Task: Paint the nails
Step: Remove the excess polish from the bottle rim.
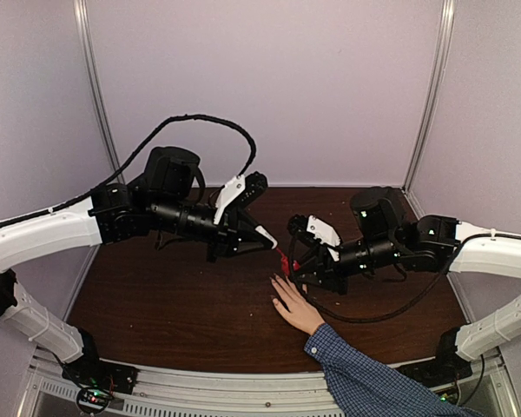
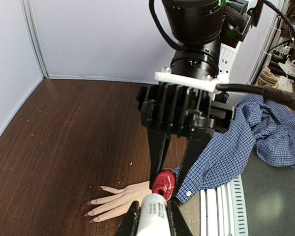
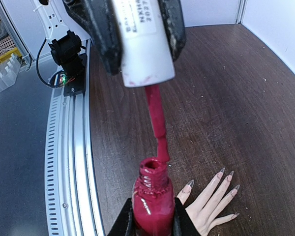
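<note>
A light-skinned hand [image 1: 295,306] in a blue checked sleeve [image 1: 365,378] lies flat on the brown table, fingers spread. Its long nails [image 3: 221,172] look bare and pinkish with dark tips; they also show in the left wrist view [image 2: 91,214]. My right gripper [image 3: 152,219] is shut on an open red polish bottle [image 3: 152,196], held well above the hand. My left gripper [image 2: 151,219] is shut on the white cap [image 3: 142,39]. The cap's red brush [image 3: 157,123] hangs down with its tip at the rim of the bottle's mouth.
A metal rail [image 3: 71,147] runs along the table's near edge [image 1: 243,382]. Pale walls enclose the table on three sides. The two arms meet over the table's middle [image 1: 282,252], above the hand's fingertips. The person's shirt [image 2: 265,128] spreads past the rail.
</note>
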Controlling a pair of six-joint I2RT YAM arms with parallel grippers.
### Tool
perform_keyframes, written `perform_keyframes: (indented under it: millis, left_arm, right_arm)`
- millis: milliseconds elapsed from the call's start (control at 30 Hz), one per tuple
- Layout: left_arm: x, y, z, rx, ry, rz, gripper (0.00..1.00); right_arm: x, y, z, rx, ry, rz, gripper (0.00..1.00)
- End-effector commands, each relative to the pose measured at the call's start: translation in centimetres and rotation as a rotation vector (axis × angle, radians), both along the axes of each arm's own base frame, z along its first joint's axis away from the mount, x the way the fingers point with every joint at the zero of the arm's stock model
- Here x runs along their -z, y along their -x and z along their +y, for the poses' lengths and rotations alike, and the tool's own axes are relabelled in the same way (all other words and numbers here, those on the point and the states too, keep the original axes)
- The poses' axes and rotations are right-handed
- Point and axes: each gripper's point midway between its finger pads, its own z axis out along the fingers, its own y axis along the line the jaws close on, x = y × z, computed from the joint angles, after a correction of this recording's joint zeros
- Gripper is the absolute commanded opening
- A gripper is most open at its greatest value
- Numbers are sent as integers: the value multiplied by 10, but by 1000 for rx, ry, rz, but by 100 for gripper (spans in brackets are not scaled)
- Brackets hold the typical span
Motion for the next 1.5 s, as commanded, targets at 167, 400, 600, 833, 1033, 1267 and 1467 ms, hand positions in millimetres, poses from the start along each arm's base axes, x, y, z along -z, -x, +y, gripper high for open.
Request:
perform_keyframes:
  millis: [167, 400, 600, 833, 1033, 1267, 1467]
  left_arm:
    - [-4, 4, -2, 35, 15, -5, 0]
    - [-2, 5, -5, 45, 4, -2, 0]
    - [-1, 6, -5, 49, 1, -1, 0]
    - [-7, 11, -6, 75, 24, -6, 0]
    - [-14, 14, -6, 87, 46, -11, 0]
    - [-17, 14, -7, 86, 63, -14, 0]
    - [-22, 10, -3, 60, 75, -31, 0]
  right_arm:
    - [-9, -2, 1, 8, -30, -8, 0]
    - [-10, -1, 1, 0, -35, -9, 0]
    - [-11, 0, 1, 0, -37, -9, 0]
    - [-6, -3, 2, 7, -20, -4, 0]
    - [-5, -2, 4, 0, -17, 1, 0]
    - [-5, 0, 4, -12, -17, 7, 0]
    - [-4, 0, 4, -8, -17, 3, 0]
